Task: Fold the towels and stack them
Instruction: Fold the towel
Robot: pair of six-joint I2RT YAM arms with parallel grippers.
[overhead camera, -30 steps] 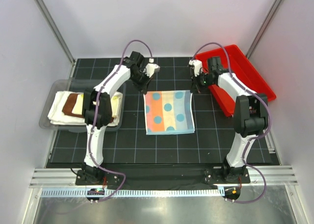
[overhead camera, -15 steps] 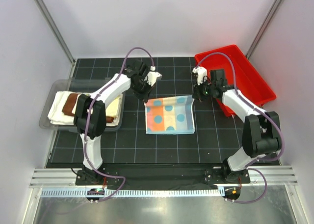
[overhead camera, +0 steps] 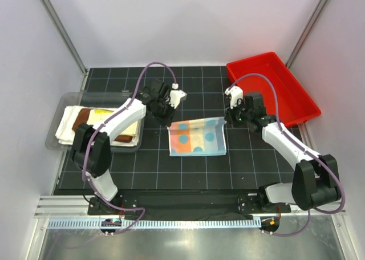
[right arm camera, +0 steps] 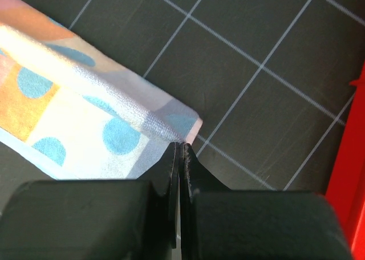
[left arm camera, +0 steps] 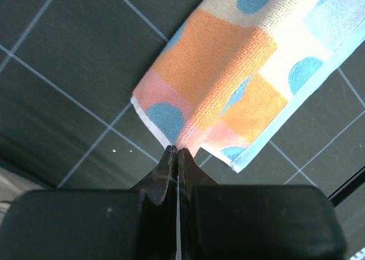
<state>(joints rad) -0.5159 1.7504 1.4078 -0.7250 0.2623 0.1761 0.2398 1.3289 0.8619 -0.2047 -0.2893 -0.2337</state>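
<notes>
The pastel multicoloured towel (overhead camera: 197, 139) lies mid-mat with its far edge lifted and curling toward the near side. My left gripper (overhead camera: 171, 119) is shut on its far left corner; in the left wrist view the fingertips (left arm camera: 171, 157) pinch the towel (left arm camera: 234, 66) at that corner. On the far right corner my right gripper (overhead camera: 227, 121) is shut too, and the right wrist view shows the towel (right arm camera: 80, 117) rolled over at the grip. A cream-white towel (overhead camera: 65, 131), a brown one (overhead camera: 84, 118) and a yellow one (overhead camera: 131, 129) lie stacked at the left.
The stacked towels sit in a clear plastic tray (overhead camera: 74, 97) at the mat's left edge, partly under my left arm. A red bin (overhead camera: 276, 83) stands at the back right, close behind my right arm. Grey walls enclose the black gridded mat (overhead camera: 188, 169).
Both grippers have drawn the towel's far corners up and toward the near side. The towel's visible length has shrunk as its far part folds over. Both arms have drawn back.
</notes>
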